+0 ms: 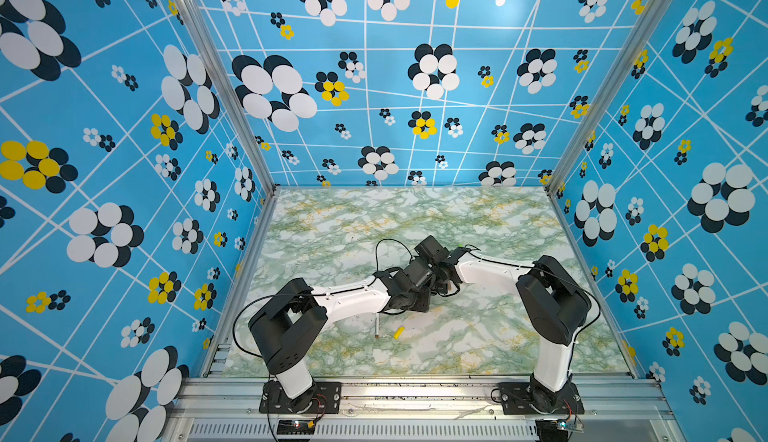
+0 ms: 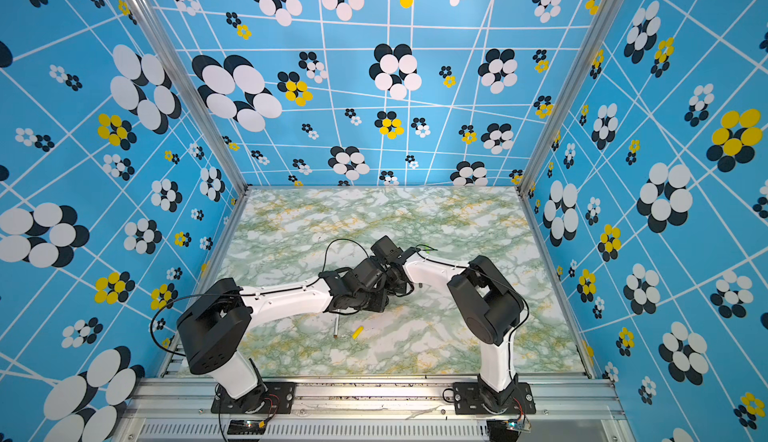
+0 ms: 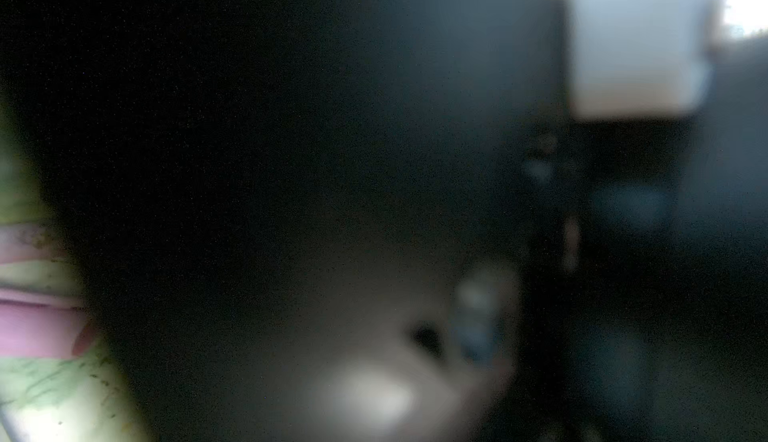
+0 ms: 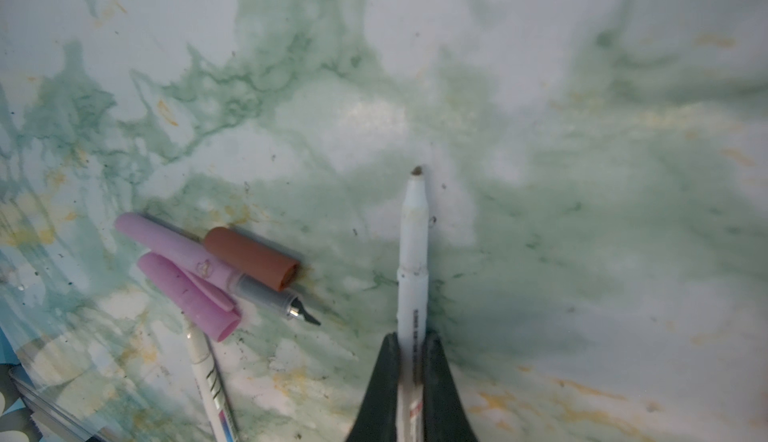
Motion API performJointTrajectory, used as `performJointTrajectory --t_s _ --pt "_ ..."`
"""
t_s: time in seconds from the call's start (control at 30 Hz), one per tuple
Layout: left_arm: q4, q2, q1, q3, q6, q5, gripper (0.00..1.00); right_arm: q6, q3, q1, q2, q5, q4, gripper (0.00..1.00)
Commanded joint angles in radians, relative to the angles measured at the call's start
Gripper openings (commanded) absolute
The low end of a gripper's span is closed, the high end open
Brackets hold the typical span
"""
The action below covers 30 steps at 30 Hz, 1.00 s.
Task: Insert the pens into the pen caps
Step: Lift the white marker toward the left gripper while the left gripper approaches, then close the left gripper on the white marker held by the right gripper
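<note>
Your right claw (image 4: 412, 338) is clenched on the rear of a white pen (image 4: 413, 252), whose brown nib points out over the marbled tabletop (image 4: 582, 169) without touching it. I cannot tell whether your left claw is released or clenched: its wrist camera shows little but dark blur, with a pink cap (image 3: 37, 323) at the edge, and in both top views it is buried among the black wrist housings where the arms meet.

The matching brown cap (image 4: 251, 259) lies on the table, touching a pink-barrelled pen (image 4: 183, 252) with a dark chisel nib. A second pink cap (image 4: 189, 294) rests against that pen, and another white pen (image 4: 208, 377) lies just beside its mouth. Nearer the arm bases, a lone pen (image 1: 377, 326) and a yellow cap (image 1: 399, 332) lie close together.

Pair brown with brown. Have the left claw take the cap by its closed end, mouth facing the nib. Line up the two axes before closing the gap, then push straight; a skewed approach probably smears the nib on the rim. Your grip sits far back, so expect the pen to pivot under load.

Small dark print runs along the held pen's barrel, with a red mark at the claw; neither is legible. The pink pen carries a pale emblem that is also unreadable.
</note>
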State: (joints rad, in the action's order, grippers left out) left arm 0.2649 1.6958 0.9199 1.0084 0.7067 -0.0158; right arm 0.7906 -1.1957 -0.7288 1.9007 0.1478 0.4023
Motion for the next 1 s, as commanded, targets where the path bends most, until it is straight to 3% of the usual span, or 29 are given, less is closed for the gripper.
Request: performJointTrajectory --t_s 0.0,0.2,0.5,0.77,0.97 --pt "0.013 -0.008 0.012 -0.053 0.005 0.003 0.44 0.022 0.028 -0.003 -0.019 0.018 -0.06 0.1" --pt "-0.128 -0.118 0.002 -0.153 0.01 -0.04 0.46 0.026 0.055 0.002 -0.063 0.025 -0.104 0.1" --pt "-0.148 -0.24 -0.005 -0.224 0.002 -0.037 0.53 -0.002 0.05 0.012 -0.098 0.013 -0.095 0.1" --pt "-0.255 -0.416 -0.078 -0.343 0.033 -0.041 0.56 -0.023 0.054 0.03 -0.132 0.01 -0.086 0.1" --pt "-0.305 -0.429 -0.133 -0.361 0.026 -0.131 0.59 -0.034 0.057 0.039 -0.161 0.022 -0.107 0.1"
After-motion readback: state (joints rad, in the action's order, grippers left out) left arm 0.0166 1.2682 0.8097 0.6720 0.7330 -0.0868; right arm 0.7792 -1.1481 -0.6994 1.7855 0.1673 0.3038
